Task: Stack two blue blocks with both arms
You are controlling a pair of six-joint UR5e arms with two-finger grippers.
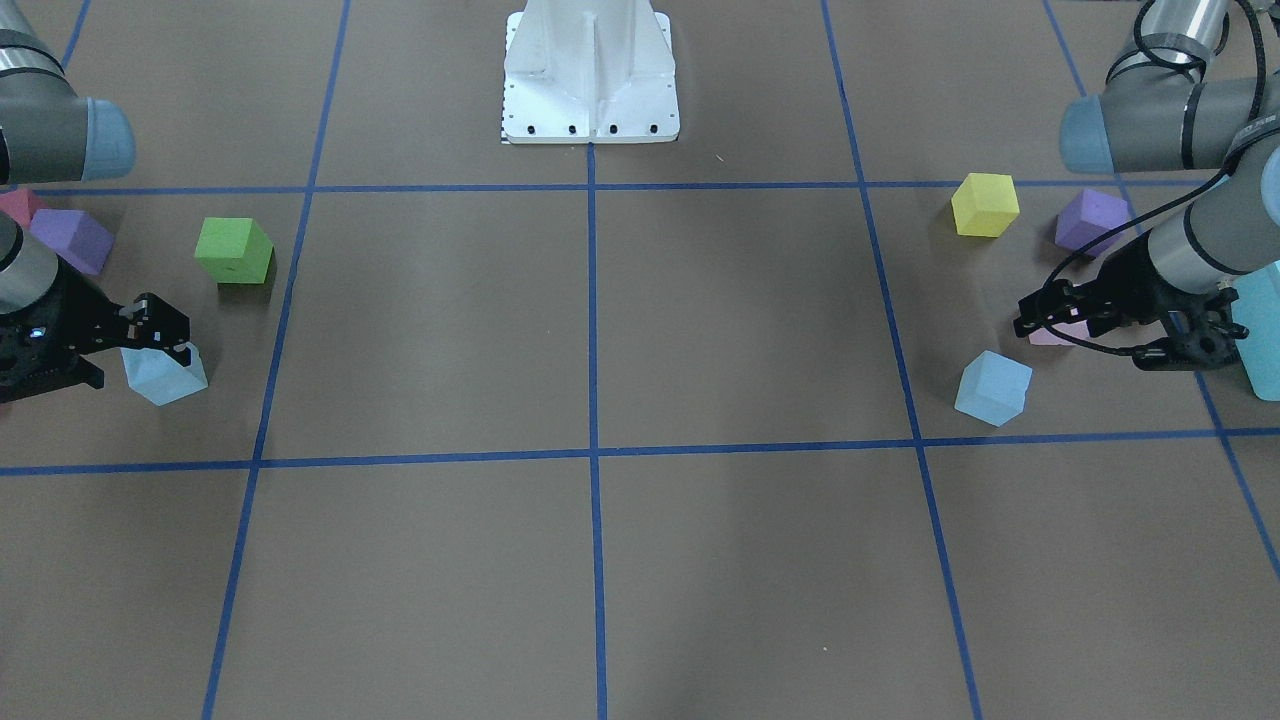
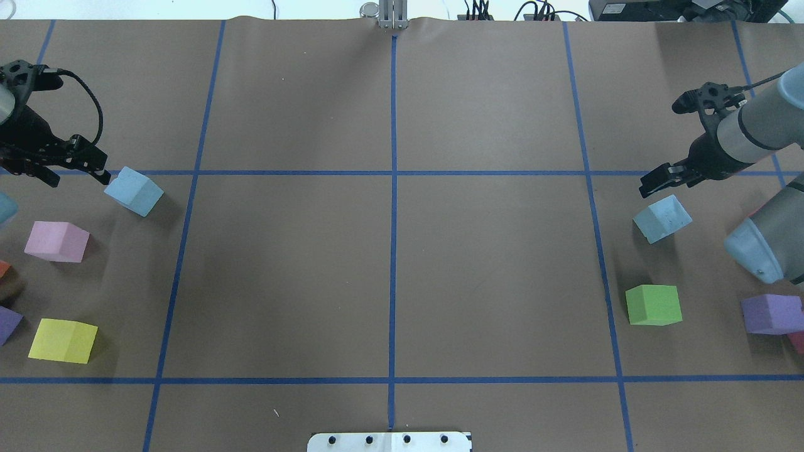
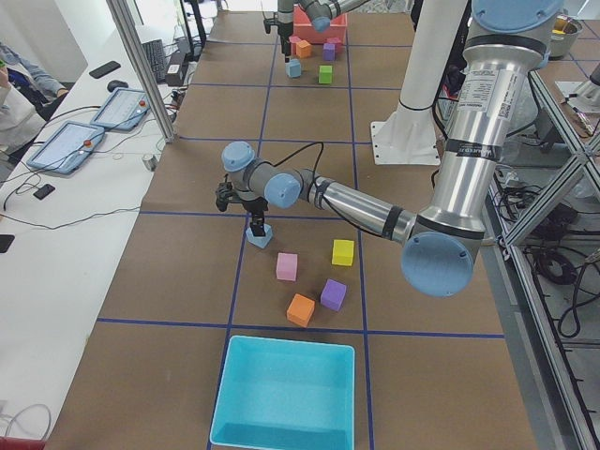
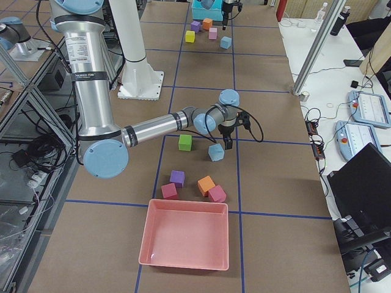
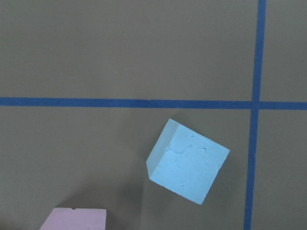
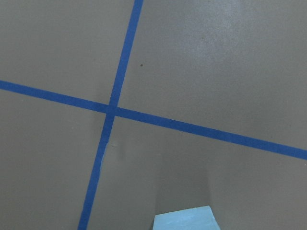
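One pale blue block lies on the table on my left side; it also shows in the front view and shows near the middle of the left wrist view. My left gripper hovers just beside it, toward the table's left end, and looks open and empty. The other blue block lies on my right side; it shows in the front view and at the bottom edge of the right wrist view. My right gripper hangs just past its far side, looks open and holds nothing.
Near the left block are a pink cube, a yellow cube and a turquoise box. Near the right block are a green cube, a purple cube and a pink tray. The white pedestal stands at the middle of the table's back edge.
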